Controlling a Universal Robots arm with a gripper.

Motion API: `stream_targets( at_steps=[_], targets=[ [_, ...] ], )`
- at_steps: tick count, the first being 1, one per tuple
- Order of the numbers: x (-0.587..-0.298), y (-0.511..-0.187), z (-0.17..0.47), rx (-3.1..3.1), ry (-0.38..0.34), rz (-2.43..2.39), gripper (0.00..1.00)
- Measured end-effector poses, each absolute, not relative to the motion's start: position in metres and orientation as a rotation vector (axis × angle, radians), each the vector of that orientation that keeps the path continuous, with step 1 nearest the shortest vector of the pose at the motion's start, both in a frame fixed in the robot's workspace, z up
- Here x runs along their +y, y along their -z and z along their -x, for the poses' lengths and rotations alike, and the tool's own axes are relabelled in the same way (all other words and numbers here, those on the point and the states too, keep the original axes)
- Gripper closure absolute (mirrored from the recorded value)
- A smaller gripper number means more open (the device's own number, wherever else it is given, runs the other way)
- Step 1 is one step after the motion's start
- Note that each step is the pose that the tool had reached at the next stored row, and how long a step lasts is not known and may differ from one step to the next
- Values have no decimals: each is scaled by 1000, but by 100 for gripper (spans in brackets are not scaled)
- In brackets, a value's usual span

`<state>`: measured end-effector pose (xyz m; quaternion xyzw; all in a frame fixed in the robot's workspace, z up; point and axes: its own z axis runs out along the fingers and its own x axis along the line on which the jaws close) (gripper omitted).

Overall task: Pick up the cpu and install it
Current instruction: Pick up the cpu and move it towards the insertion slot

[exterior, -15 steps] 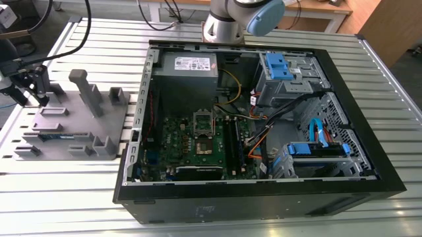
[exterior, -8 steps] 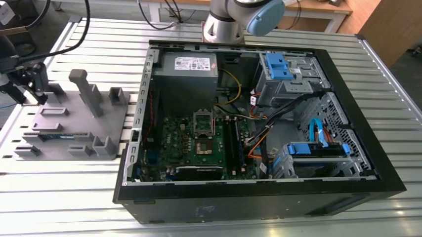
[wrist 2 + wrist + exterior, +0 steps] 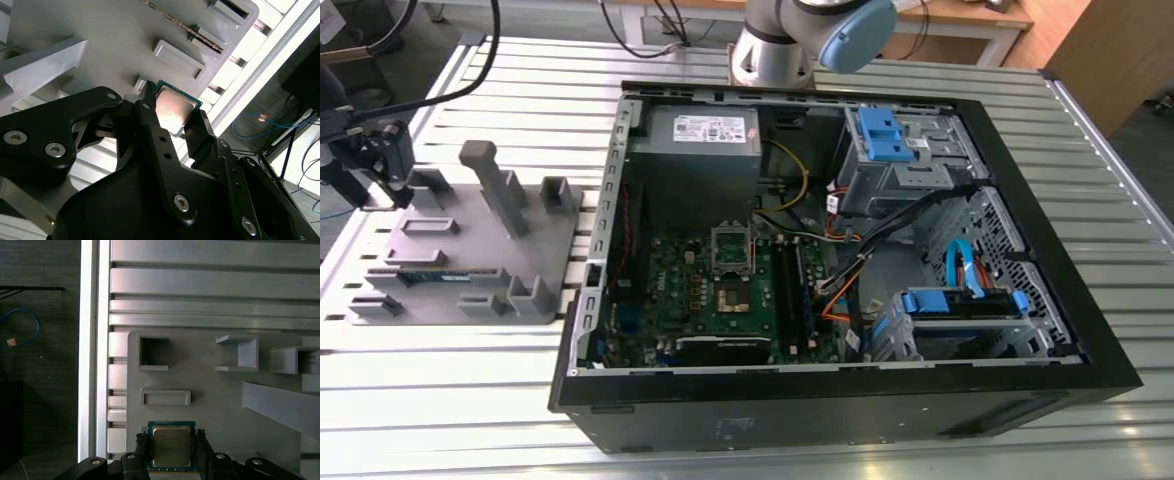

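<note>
Cpu (image 3: 171,446) sits between our hand's (image 3: 171,438) fingers (image 3: 143,452) at the grey tray's (image 3: 210,390) edge on the bench (image 3: 454,400); they seem to clamp its sides, well apart from the open case (image 3: 854,420).

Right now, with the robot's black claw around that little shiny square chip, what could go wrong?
The black gripper flanks the small silver-topped square cpu only at its thin edges, so it might tilt or slip. Raised grey blocks on the grey plastic tray stand close by and could get bumped. Loose orange cables in the open black computer case might snag.
</note>
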<state>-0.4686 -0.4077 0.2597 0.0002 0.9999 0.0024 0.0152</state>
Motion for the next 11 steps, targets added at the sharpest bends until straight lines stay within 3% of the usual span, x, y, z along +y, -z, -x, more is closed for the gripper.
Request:
stream_targets(
  at_steps=[11],
  targets=[
    [-408,-269,469,3111,-7,-1,53]
  ],
)
